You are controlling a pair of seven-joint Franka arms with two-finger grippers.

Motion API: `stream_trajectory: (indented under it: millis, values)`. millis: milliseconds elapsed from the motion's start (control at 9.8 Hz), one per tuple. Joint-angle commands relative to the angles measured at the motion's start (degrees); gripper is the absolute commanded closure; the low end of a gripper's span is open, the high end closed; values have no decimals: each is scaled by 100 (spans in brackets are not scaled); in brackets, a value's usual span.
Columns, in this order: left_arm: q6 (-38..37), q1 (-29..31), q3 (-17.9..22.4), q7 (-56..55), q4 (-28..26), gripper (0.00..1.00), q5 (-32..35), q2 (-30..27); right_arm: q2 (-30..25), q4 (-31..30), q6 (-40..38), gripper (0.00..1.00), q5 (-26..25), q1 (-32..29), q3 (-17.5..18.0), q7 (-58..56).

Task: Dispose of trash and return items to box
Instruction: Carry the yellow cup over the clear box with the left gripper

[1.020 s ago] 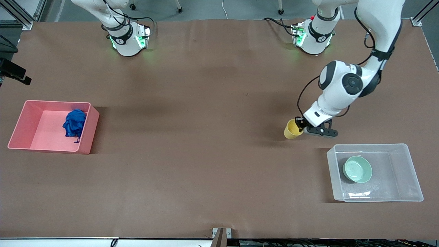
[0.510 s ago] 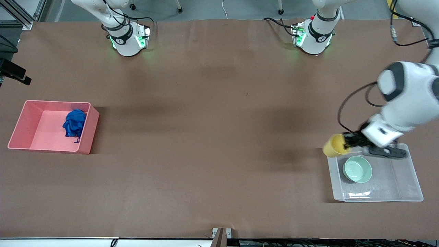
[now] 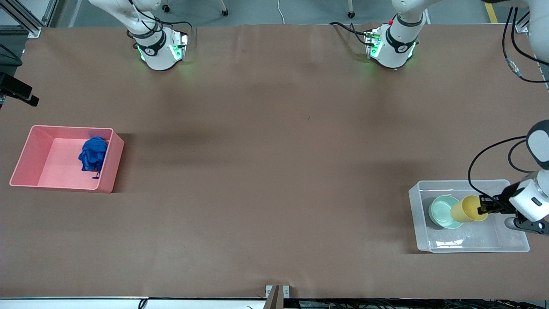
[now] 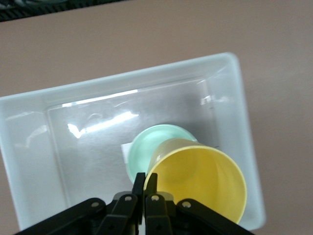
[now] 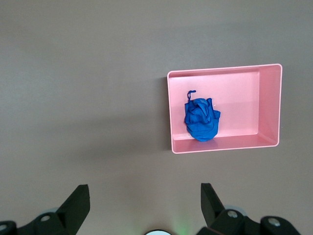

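Observation:
My left gripper (image 3: 484,207) is shut on the rim of the yellow cup (image 3: 466,209) and holds it over the clear box (image 3: 510,240), partly above the mint-green bowl (image 3: 441,211) that lies in the box. In the left wrist view my left gripper (image 4: 145,183) pinches the yellow cup (image 4: 203,178) over the bowl (image 4: 144,149) and the box (image 4: 29,147). The blue trash wad (image 3: 92,153) lies in the pink bin (image 3: 25,165) at the right arm's end of the table. My right gripper (image 5: 144,198) is open, high over bare table, at the left edge of the front view; its wrist view shows the wad (image 5: 200,120).
The pink bin (image 5: 271,105) stands near the table's edge at the right arm's end. The two arm bases (image 3: 158,47) stand along the table's edge farthest from the front camera. A white label (image 4: 125,149) shows on the box's bottom beside the bowl.
My left gripper has carried the yellow cup from the open table toward the left arm's end, over the box's rim, to above the bowl in the box. The right arm waits.

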Motion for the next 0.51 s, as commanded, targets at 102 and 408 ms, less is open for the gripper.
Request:
stream_trajectory:
  millis: [102, 408]
  values:
    - [-114, -66, 77, 1, 134, 100, 152, 394, -68, -86, -14, 0, 23, -130, 81, -52]
    - [131, -66, 77, 62, 107, 100, 214, 728, -68, -86, -14, 0, 23, -130, 81, -52]
